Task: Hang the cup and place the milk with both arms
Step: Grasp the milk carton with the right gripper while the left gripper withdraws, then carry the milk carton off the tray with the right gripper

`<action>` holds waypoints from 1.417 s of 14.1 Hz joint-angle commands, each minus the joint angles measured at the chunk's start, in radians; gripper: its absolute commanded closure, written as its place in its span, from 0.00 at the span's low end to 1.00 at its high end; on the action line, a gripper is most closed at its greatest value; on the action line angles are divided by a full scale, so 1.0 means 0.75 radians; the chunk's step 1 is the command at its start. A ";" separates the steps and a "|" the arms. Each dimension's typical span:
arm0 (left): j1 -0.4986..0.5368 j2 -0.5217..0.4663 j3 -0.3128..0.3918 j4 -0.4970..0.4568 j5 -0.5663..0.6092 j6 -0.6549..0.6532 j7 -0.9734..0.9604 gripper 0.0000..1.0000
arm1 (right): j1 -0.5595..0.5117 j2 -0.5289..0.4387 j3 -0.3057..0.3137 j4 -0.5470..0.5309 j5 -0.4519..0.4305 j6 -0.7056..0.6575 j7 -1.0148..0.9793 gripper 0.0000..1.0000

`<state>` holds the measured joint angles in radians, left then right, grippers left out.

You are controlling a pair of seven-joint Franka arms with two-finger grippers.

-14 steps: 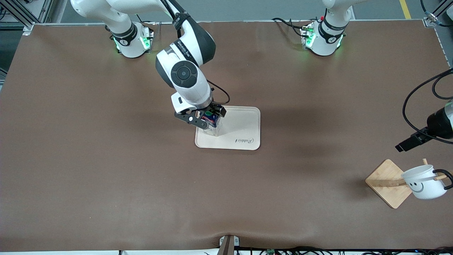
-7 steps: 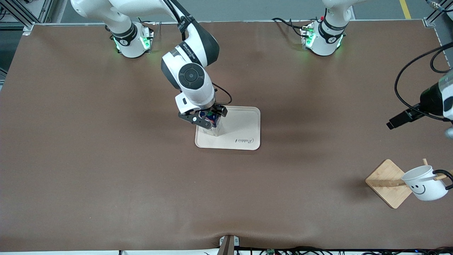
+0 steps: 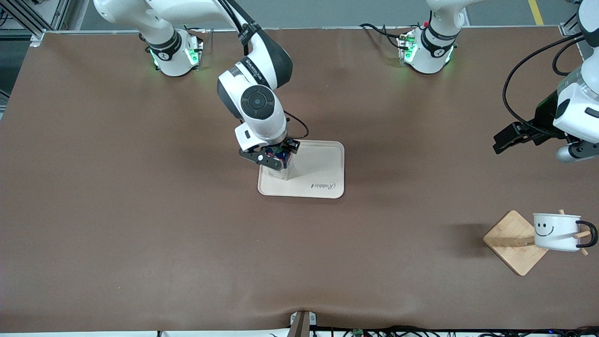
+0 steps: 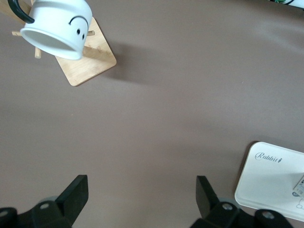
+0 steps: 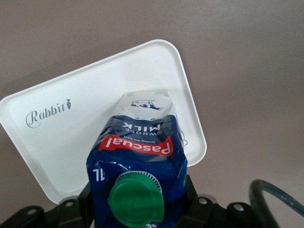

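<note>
The blue milk carton (image 3: 280, 161) with a green cap stands at the corner of the white tray (image 3: 323, 164) toward the right arm's end. My right gripper (image 3: 276, 157) is shut on its top. In the right wrist view, the black fingers (image 5: 85, 197) press both sides of the milk (image 5: 137, 152) over the tray (image 5: 71, 142). The white smiley cup (image 3: 554, 231) hangs by its black handle on a peg of the wooden rack (image 3: 510, 243). My left gripper (image 3: 503, 142) is open and empty, up in the air, apart from the cup (image 4: 59, 23). Its fingertips frame bare table (image 4: 141, 185).
The rack's bamboo base (image 4: 90, 57) sits near the table edge at the left arm's end. The tray's corner shows in the left wrist view (image 4: 270, 180). Black cables hang from the left arm (image 3: 529, 61). Brown mat covers the table.
My left gripper has risen and drawn away from the cup toward the bases. The cup has swung on its peg and now hangs level. My right gripper has shifted slightly with the milk at the tray.
</note>
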<state>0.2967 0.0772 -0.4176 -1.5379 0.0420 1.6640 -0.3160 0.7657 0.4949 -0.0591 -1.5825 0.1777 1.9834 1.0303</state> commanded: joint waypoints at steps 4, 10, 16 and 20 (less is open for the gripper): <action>0.015 -0.025 -0.002 0.032 0.016 -0.006 0.055 0.00 | -0.115 -0.001 -0.007 0.173 0.129 -0.129 -0.007 1.00; -0.168 -0.076 0.186 0.003 0.007 -0.077 0.188 0.00 | -0.264 -0.026 -0.009 0.298 0.154 -0.376 -0.085 1.00; -0.295 -0.187 0.327 -0.099 -0.003 -0.051 0.178 0.00 | -0.452 -0.124 -0.015 0.288 0.105 -0.572 -0.377 1.00; -0.312 -0.199 0.334 -0.120 -0.005 -0.043 0.162 0.00 | -0.510 -0.148 -0.015 0.241 -0.139 -0.654 -0.514 1.00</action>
<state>0.0760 -0.0531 -0.1807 -1.6024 0.0415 1.6119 -0.1935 0.3890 0.4148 -0.0865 -1.3592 0.1866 1.4993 0.6989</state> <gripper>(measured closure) 0.000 0.348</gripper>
